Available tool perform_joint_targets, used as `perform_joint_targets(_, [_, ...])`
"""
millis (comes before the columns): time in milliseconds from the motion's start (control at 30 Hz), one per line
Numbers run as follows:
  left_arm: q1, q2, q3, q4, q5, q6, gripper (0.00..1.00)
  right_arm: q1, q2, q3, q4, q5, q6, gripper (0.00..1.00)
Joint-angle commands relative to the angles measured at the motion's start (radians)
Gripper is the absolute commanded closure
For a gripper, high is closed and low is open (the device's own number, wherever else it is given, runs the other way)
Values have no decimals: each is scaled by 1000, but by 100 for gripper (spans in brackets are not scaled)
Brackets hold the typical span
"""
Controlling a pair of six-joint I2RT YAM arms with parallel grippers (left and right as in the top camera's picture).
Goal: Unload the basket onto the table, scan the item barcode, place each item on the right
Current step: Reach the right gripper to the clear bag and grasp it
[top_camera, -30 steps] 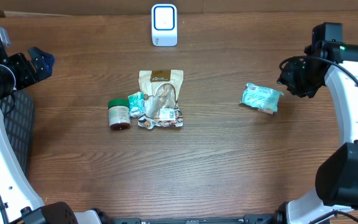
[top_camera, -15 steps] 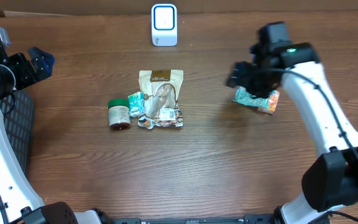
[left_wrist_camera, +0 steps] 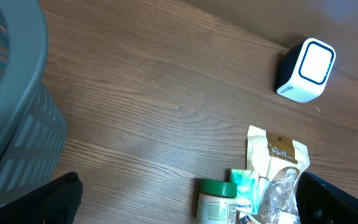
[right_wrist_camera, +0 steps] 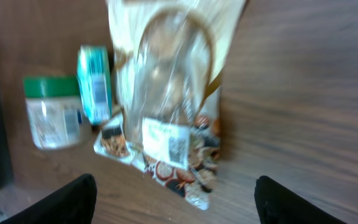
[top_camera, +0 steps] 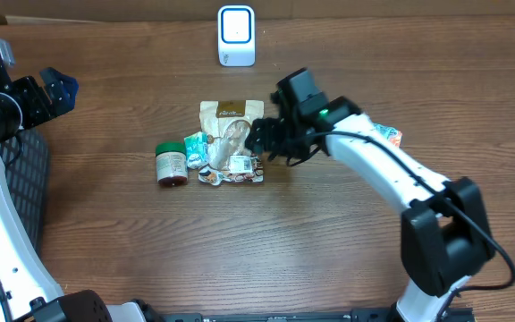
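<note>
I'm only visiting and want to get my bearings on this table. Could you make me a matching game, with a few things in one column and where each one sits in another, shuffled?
Things
1. white box with a blue-ringed face
2. green-lidded jar
3. teal-and-orange crinkly packet
4. dark grey mesh basket

Places
A. at the table's left edge
B. partly hidden behind the right arm
C. at the far edge, in the centre
D. in the middle cluster, left of the tan window pouch

Pairs: 1-C, 2-D, 3-B, 4-A
</note>
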Motion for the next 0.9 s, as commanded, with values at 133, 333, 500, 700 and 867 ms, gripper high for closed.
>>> perform_joint_targets(133, [-7,-6,17,1,14,-5,0,42,139,-13,37,-16,188,34])
perform_joint_targets(333, [-7,-6,17,1,14,-5,0,44,198,-13,37,-48,187,44])
perform_joint_targets(500, [-7,-6,17,2,14,-5,1,49,198,-13,53,-50,174,61])
perform_joint_targets(700, [-7,-6,17,1,14,-5,0,64,198,-13,71,-52,148,82])
perform_joint_targets(867, [-7,-6,17,1,14,-5,0,69,198,-13,65,-67,107,96])
